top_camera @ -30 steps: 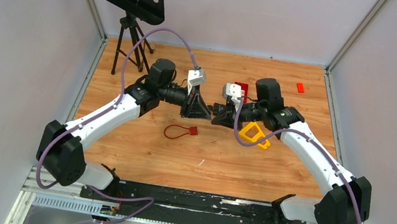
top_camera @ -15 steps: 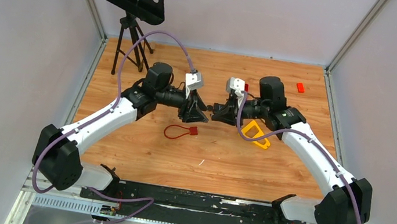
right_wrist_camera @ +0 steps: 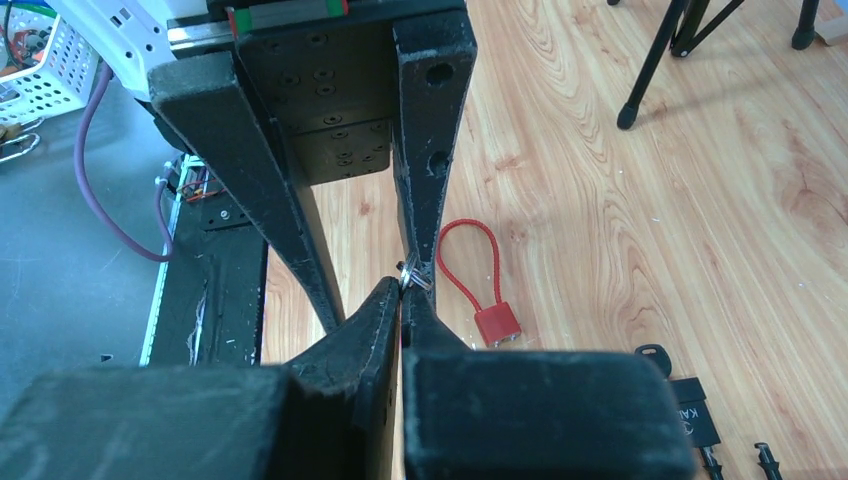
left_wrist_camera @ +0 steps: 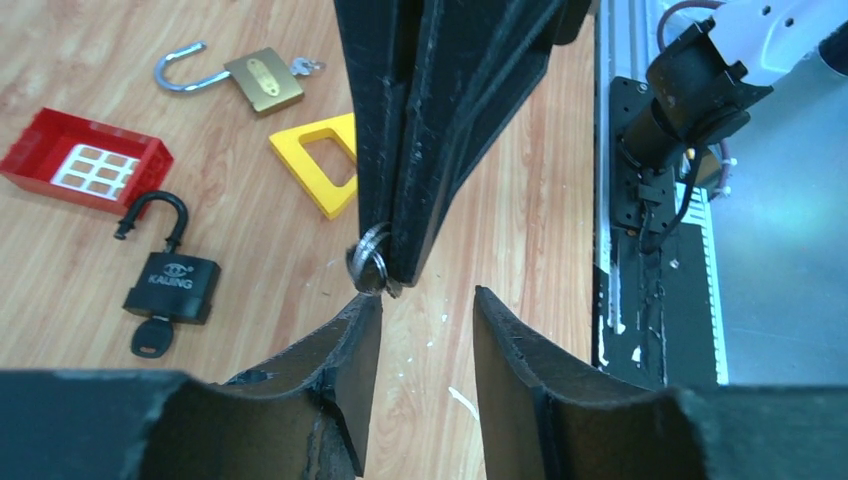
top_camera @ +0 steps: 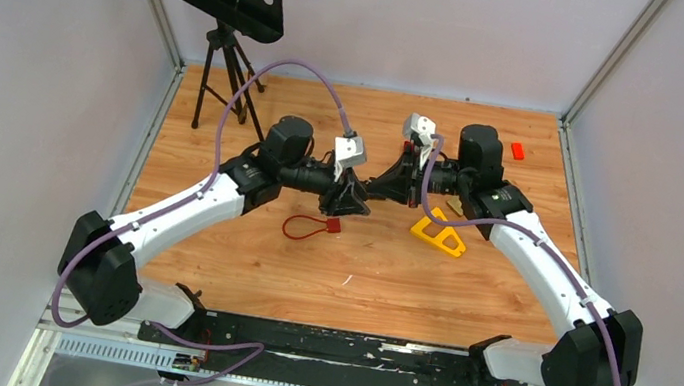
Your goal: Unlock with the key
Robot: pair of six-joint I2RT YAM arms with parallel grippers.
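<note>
Overhead view of a wooden worktop (top_camera: 238,259) with two robot arms reaching inward so that their tips meet above its middle.

The right gripper (right_wrist_camera: 402,290) has its jaws clenched on a small metal key ring (right_wrist_camera: 412,275), which pokes out at their very tip. Any key on the ring is hidden between the pads. This pinched ring is held in the air, above the centre of the worktop.

The left gripper (left_wrist_camera: 425,295) faces it tip to tip with its jaws released and a clear gap between them. The ring sits right at the end of one of its fingers (left_wrist_camera: 355,330); whether it touches cannot be told.

On the worktop just to the near left of the meeting point lies a red cable lock (top_camera: 313,226), its loop closed. To the right, beside the right arm, lies a flat yellow triangular frame (top_camera: 438,235).

The left wrist view shows more on the far side: a black padlock (left_wrist_camera: 172,285) with a black-headed key in its base, a red tray (left_wrist_camera: 85,165) beyond it, and further right a brass padlock (left_wrist_camera: 262,80) with its shackle swung open and a key in it.

A small red block (top_camera: 518,150) rests at the far right edge. A black tripod stand (top_camera: 223,75) is at the far left corner.
</note>
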